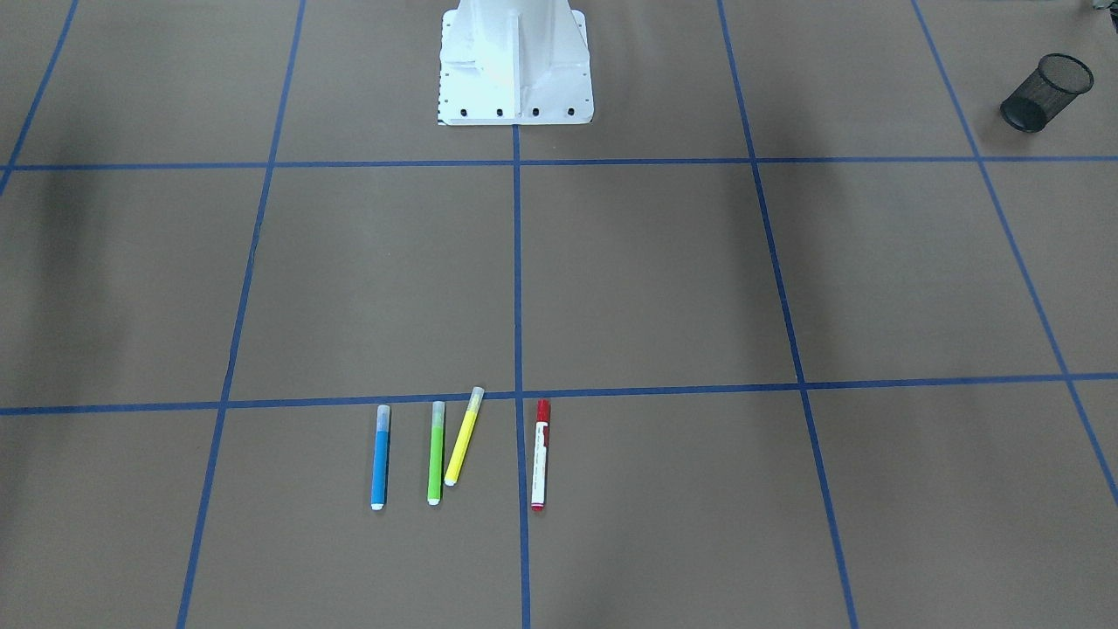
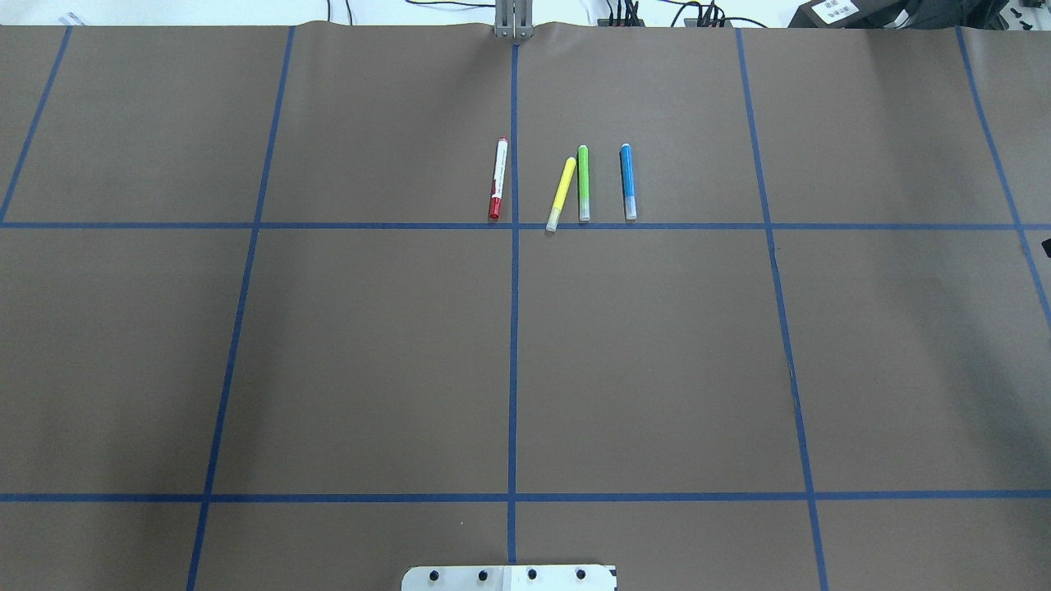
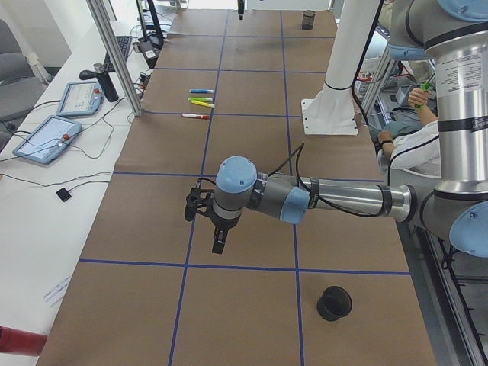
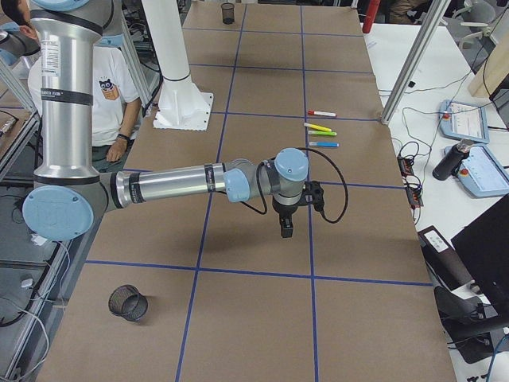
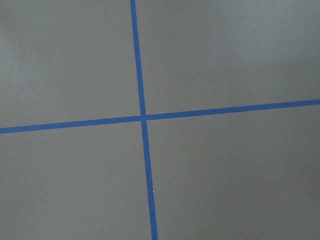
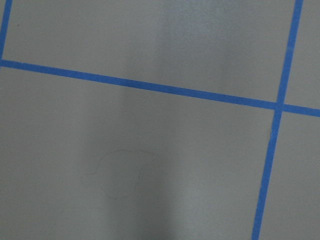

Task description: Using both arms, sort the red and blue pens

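The red pen [image 2: 497,178], white-barrelled and red-capped, lay just left of the centre tape [image 2: 513,345]. The blue pen [image 2: 627,181] lay right, beyond the yellow marker [image 2: 562,194] and green marker [image 2: 584,182]. The left arm [image 3: 335,200] and right arm [image 4: 171,183] hung over the surface [image 2: 369,353], well apart from them. Whether their fingers were open couldn't be told.

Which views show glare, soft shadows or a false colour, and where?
Exterior front-facing: the white pedestal base is washed out by glare, and soft, wide shadow bands lie on the brown paper table cover. Both wrist views: the paper looks grey and slightly soft; the right one shows a dim vertical shadow.
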